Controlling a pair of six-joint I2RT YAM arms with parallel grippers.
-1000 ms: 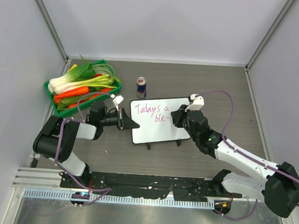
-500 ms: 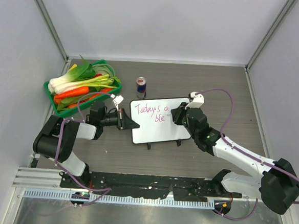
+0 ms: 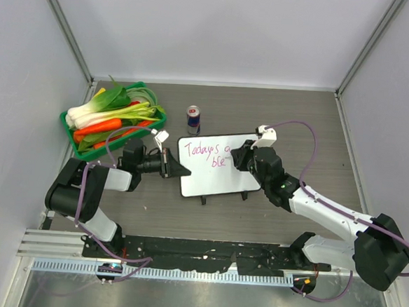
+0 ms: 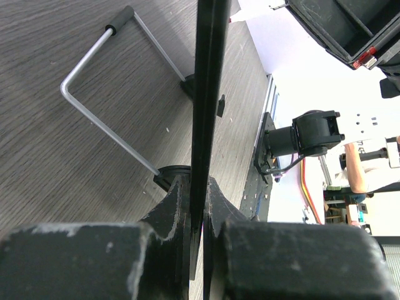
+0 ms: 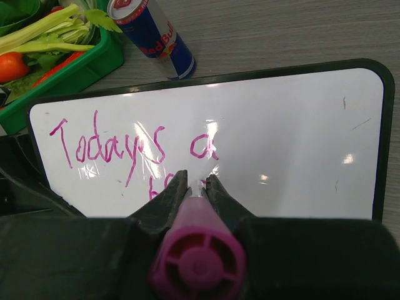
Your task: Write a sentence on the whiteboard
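Observation:
The whiteboard point(image 3: 223, 183) stands tilted on wire feet at the table's middle. The sentence point(image 3: 206, 154) in pink reads "Todays a" with "ble" under it; in the right wrist view the sentence point(image 5: 112, 147) shows "Todays a" and part of a "b". My left gripper point(image 3: 176, 170) is shut on the whiteboard's left edge point(image 4: 206, 94), seen edge-on as a dark strip between the jaws. My right gripper point(image 3: 236, 158) is shut on a pink marker point(image 5: 195, 250), its tip against the board point(image 5: 294, 137) below the "a".
A green basket point(image 3: 96, 151) of vegetables sits at the back left. A Red Bull can point(image 3: 193, 118) stands just behind the board, also in the right wrist view point(image 5: 153, 37). The board's wire foot point(image 4: 106, 81) rests on the wooden table.
My right gripper with the marker has shifted slightly left and back along the second line. The left gripper and board have not moved.

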